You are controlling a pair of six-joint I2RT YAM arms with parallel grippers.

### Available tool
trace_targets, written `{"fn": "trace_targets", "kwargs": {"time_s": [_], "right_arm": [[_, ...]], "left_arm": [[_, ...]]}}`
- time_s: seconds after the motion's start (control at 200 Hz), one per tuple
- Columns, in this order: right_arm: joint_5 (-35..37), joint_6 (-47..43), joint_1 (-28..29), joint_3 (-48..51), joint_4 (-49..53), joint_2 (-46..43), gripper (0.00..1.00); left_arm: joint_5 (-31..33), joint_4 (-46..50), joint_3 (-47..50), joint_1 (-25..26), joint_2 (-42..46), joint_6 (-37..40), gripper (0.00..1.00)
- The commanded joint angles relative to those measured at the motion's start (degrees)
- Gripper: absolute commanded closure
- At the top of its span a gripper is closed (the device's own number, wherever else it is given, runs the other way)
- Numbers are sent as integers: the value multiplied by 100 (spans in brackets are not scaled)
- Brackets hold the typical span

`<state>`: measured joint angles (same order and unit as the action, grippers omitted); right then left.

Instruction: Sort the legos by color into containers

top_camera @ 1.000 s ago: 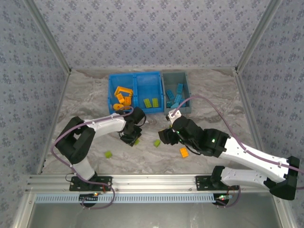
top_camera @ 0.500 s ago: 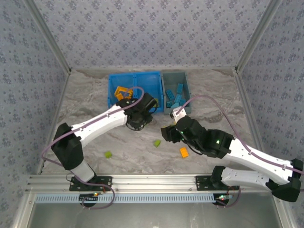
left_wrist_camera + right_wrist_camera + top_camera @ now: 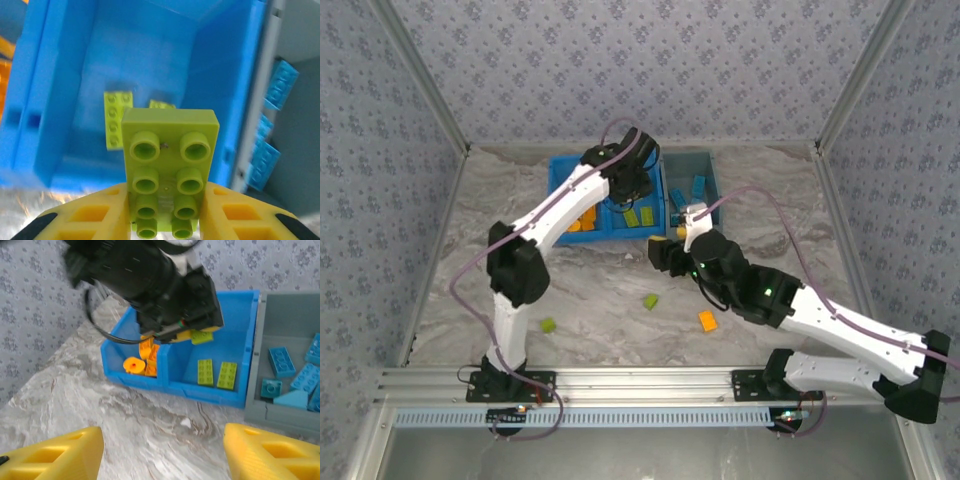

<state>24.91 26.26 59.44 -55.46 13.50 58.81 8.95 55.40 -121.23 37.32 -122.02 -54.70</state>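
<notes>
Left gripper (image 3: 167,222) is being clamped on a lime brick (image 3: 168,160), which is being held above the blue bin's (image 3: 225,75) right compartment, two lime bricks (image 3: 205,372) lying inside. Right gripper (image 3: 162,450) is being held open, empty, above the table (image 3: 90,395) near the grey bin (image 3: 295,315).
</notes>
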Motion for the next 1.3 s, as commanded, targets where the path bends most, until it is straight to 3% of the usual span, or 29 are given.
{"fn": "trace_targets", "kwargs": {"time_s": [0.0, 0.185, 0.335, 0.46, 0.615, 0.879, 1.149, 1.294], "right_arm": [[146, -163, -81, 10, -959, 330, 32], [49, 59, -80, -13, -823, 496, 33], [61, 298, -67, 202, -545, 309, 32], [149, 423, -55, 398, -317, 22, 32], [330, 493, -53, 474, 142, -277, 32], [459, 421, -61, 488, 1089, -440, 31], [51, 417, 120, 469, 1652, 46, 28], [-210, 337, 223, 412, 1794, 437, 28]], "left_arm": [[-105, 376, -759, -251, -588, 718, 66], [-315, 189, -1476, -448, -1454, 1083, 64], [-484, 157, -1679, -519, -1806, 1112, 49], [-541, 262, -1690, -528, -1750, 1069, 38], [-533, 336, -1637, -516, -1295, 1045, 36], [-313, 157, -744, -336, 577, 997, 34], [-945, -1123, 2668, 10, 3669, 1459, 24], [-1076, -1148, 4105, 208, 5080, 1519, 21]]}}
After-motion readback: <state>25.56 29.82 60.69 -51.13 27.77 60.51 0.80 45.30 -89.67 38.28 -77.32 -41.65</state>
